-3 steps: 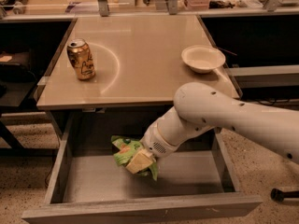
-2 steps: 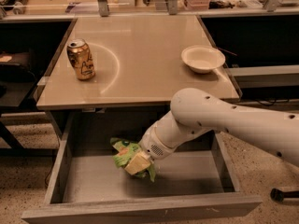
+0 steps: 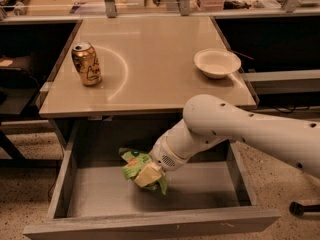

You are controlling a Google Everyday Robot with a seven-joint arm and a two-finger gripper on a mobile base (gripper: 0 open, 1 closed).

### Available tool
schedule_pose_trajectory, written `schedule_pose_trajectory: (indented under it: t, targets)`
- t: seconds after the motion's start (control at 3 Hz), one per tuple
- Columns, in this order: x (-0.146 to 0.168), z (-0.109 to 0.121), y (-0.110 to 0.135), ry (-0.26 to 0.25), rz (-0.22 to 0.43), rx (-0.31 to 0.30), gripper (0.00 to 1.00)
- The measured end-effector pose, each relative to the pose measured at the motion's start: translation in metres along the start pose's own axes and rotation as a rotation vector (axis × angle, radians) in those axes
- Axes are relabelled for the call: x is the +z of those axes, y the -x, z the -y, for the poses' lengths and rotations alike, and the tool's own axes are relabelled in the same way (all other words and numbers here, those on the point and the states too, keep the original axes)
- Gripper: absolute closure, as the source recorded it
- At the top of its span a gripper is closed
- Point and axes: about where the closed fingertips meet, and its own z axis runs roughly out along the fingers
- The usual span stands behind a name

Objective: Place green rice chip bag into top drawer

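The green rice chip bag (image 3: 132, 164) is a crumpled bright-green pouch inside the open top drawer (image 3: 100, 196), over its grey floor near the middle. My gripper (image 3: 146, 175) reaches down into the drawer from the right at the end of the white arm (image 3: 240, 129) and is opening at the bag. Its pale fingertips (image 3: 147, 174) cover the bag's right part. I cannot tell whether the bag rests on the drawer floor or hangs just above it.
A gold drink can (image 3: 86, 64) stands on the tan table (image 3: 150, 84) at the left. A white bowl (image 3: 217, 63) sits at the right. Dark shelving flanks the table on both sides. The drawer's front panel (image 3: 150, 226) juts toward me.
The arm has barely moved inside the drawer, and the gripper has started opening to release the bag. The can and bowl have not moved.
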Motion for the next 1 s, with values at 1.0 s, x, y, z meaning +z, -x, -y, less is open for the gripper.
schedule_pose_trajectory:
  t: [1.0]
  targets:
    - [0.0,-0.0001,0.0,0.0,0.0,0.0,0.0]
